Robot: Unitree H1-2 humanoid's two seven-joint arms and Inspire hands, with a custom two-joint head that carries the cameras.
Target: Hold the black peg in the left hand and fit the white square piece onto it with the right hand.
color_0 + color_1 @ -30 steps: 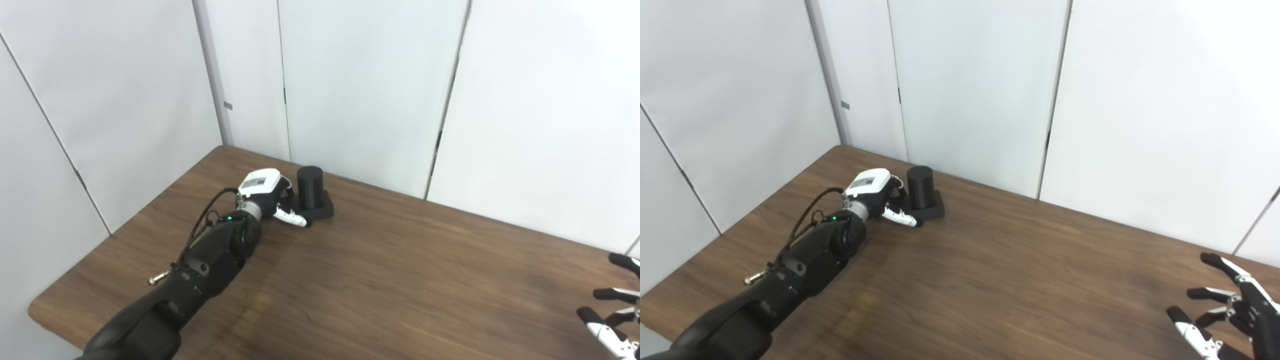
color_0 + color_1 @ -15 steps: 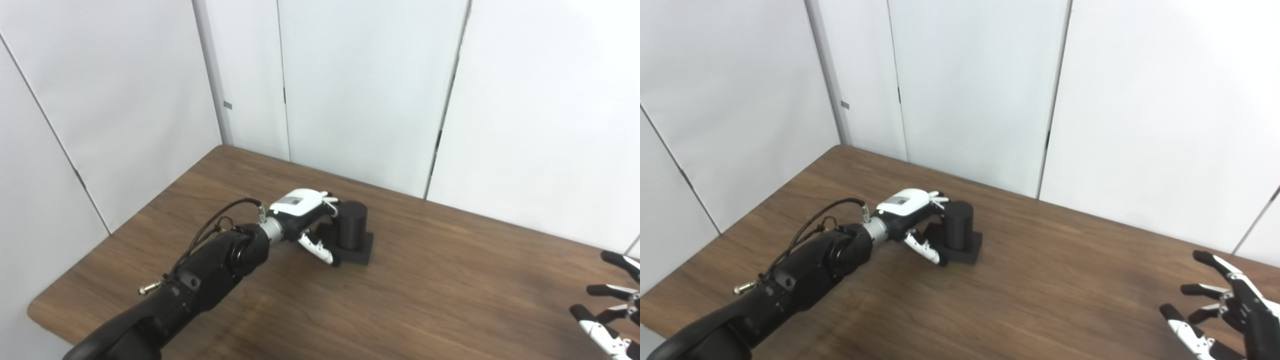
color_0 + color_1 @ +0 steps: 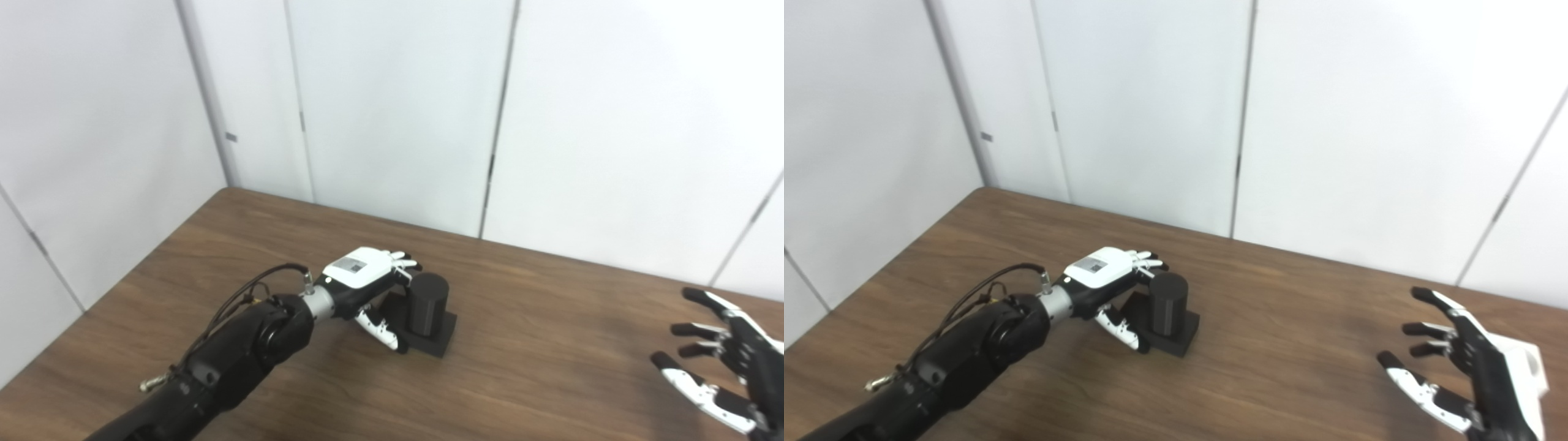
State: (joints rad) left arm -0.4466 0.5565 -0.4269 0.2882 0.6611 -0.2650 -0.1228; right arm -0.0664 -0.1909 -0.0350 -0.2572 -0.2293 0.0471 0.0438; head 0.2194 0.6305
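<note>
The black peg (image 3: 429, 299) is a short upright cylinder on a square black base (image 3: 1176, 339), standing on the brown table (image 3: 533, 367) left of centre. My left hand (image 3: 366, 283) is shut on it, with fingers curled behind the cylinder and the thumb along the base's front. At the far right my right hand (image 3: 1458, 376) hovers open over the table, fingers spread, holding nothing. A white squared piece (image 3: 1530, 367) shows just behind that hand, mostly hidden by it.
White wall panels (image 3: 392, 110) close off the table at the back and left. Bare wood lies between the peg and my right hand. The left forearm (image 3: 245, 349) with its loose cable stretches across the table's front left.
My left hand has slid the peg from the back-left corner towards the table's middle. The camera has swung right, bringing more of the right hand and the white piece into view.
</note>
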